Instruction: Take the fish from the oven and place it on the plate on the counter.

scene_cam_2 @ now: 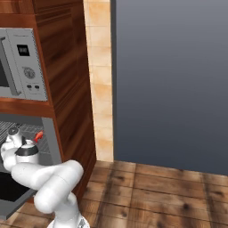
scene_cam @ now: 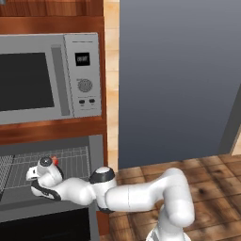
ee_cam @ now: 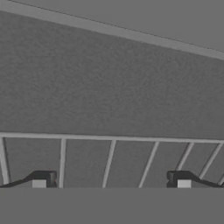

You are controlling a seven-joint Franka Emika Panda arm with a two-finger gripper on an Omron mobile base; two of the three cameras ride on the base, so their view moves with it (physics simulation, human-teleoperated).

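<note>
The hand (ee_cam: 111,183), spread wide inside the oven (scene_cam: 96,155), hides most of the fish (scene_cam: 55,160).

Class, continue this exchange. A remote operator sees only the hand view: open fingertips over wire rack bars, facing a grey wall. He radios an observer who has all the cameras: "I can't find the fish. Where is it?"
Observer: The fish lies on the wire rack, just right of your hand as the left base view shows it.
Operator: Am I in the right appliance?
Observer: Yes, the arm reaches into the oven; the microwave sits on the shelf above it.
Operator: Is my gripper touching the fish?
Observer: No, in the right base view the fish lies clear of the hand.
</note>
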